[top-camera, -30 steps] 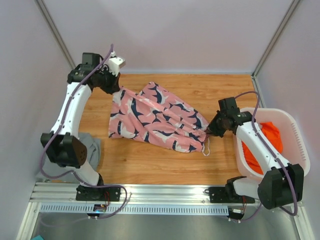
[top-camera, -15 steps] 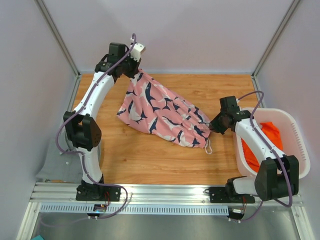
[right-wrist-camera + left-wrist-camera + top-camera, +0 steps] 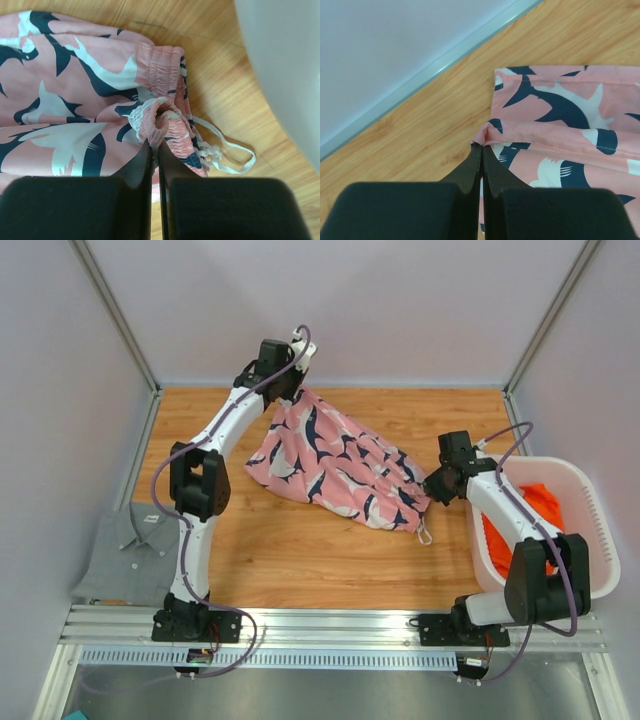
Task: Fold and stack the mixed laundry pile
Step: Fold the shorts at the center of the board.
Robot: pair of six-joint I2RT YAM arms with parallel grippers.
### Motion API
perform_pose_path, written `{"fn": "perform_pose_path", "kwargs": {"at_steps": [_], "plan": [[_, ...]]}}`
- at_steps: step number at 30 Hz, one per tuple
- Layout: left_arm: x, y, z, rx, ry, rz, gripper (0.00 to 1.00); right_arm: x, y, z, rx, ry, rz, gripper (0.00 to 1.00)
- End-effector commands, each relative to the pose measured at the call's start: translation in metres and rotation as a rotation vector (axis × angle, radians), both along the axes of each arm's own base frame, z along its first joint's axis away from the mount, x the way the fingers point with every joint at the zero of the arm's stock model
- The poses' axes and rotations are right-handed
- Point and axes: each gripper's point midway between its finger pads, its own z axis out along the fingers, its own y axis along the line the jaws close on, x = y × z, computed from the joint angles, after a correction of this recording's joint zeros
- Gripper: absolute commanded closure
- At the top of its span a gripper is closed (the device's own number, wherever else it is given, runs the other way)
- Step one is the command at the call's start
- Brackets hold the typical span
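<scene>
Pink garment runs far-left to near-right.

Cloth pieces in view: 3. That's 1 pink patterned garment, 1 grey shirt, 1 orange garment. Baskets: 1 white slotted basket. Drawstrings: 1 white drawstring, one loop showing. Arms: 2, left arm and right arm. Hands: 2, left hand and right hand. Benches: 1 wooden bench.
</scene>
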Motion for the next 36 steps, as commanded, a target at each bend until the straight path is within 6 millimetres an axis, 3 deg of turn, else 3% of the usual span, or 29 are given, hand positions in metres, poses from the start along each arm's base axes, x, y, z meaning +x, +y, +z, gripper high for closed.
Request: {"fn": "perform_pose_path", "kwargs": {"at_steps": [1, 6, 7, 8, 9, 10, 11, 12, 14, 15, 19, 20, 22, 24, 25, 27, 28, 33, 35, 36], "plan": [[0.034, 0.020, 0.041, 0.029, -0.188, 0.112, 1.00, 0.010, -0.026, 0.000, -0.100, 0.005, -0.088, 1.00], [0.048, 0.014, 0.021, 0.008, -0.190, 0.127, 1.00, 0.015, -0.031, -0.004, -0.109, -0.008, -0.136, 0.99], [0.049, 0.007, 0.023, -0.003, -0.196, 0.112, 0.98, 0.017, -0.031, -0.004, -0.112, -0.012, -0.142, 0.97], [0.052, 0.003, 0.013, 0.000, -0.183, 0.099, 0.91, 0.020, -0.033, -0.003, -0.121, -0.017, -0.142, 0.82], [0.049, -0.005, 0.005, -0.004, -0.159, 0.065, 0.54, 0.024, -0.032, -0.002, -0.124, -0.023, -0.135, 0.72], [0.048, -0.009, 0.000, -0.007, -0.140, 0.042, 0.33, 0.029, -0.031, 0.001, -0.118, -0.037, -0.121, 0.62], [0.046, -0.018, -0.004, -0.017, -0.120, -0.003, 0.20, 0.035, -0.027, 0.006, -0.126, -0.052, -0.057, 0.56], [0.038, -0.018, -0.016, -0.008, -0.056, -0.017, 0.01, 0.049, -0.014, 0.019, -0.084, -0.093, -0.003, 0.52], [0.030, -0.015, -0.011, -0.003, -0.027, -0.015, 0.00, 0.054, -0.004, 0.038, -0.114, -0.106, 0.108, 0.48], [0.024, -0.010, -0.013, 0.013, -0.001, -0.010, 0.00, 0.064, 0.005, 0.064, -0.141, -0.157, 0.153, 0.47], [-0.013, 0.004, 0.015, 0.001, 0.047, -0.036, 0.00, 0.057, -0.004, 0.107, -0.299, -0.186, 0.180, 0.43], [-0.021, 0.007, 0.017, -0.001, 0.062, -0.044, 0.00, 0.055, -0.008, 0.114, -0.335, -0.194, 0.173, 0.42], [-0.043, 0.018, 0.021, -0.008, 0.108, -0.050, 0.00, 0.055, 0.009, 0.125, -0.315, -0.255, 0.225, 0.44], [-0.058, 0.030, 0.012, -0.012, 0.165, -0.041, 0.01, 0.058, 0.039, 0.121, -0.270, -0.292, 0.340, 0.52], [-0.064, 0.035, 0.021, -0.017, 0.162, -0.034, 0.01, 0.066, 0.055, 0.109, -0.236, -0.303, 0.389, 0.71], [-0.074, 0.051, 0.013, -0.008, 0.206, -0.008, 0.02, 0.067, 0.090, 0.094, -0.156, -0.289, 0.504, 0.85], [-0.079, 0.058, 0.017, -0.009, 0.208, 0.002, 0.02, 0.074, 0.109, 0.077, -0.118, -0.248, 0.556, 0.92], [-0.107, 0.090, 0.003, -0.028, 0.310, 0.049, 0.03, 0.085, 0.173, 0.027, -0.020, -0.122, 0.759, 0.96], [-0.116, 0.100, -0.002, -0.034, 0.346, 0.065, 0.03, 0.086, 0.192, 0.020, -0.032, -0.083, 0.831, 0.98], [-0.121, 0.109, -0.005, -0.035, 0.363, 0.087, 0.04, 0.085, 0.198, -0.001, -0.052, -0.033, 0.856, 0.98]]}}
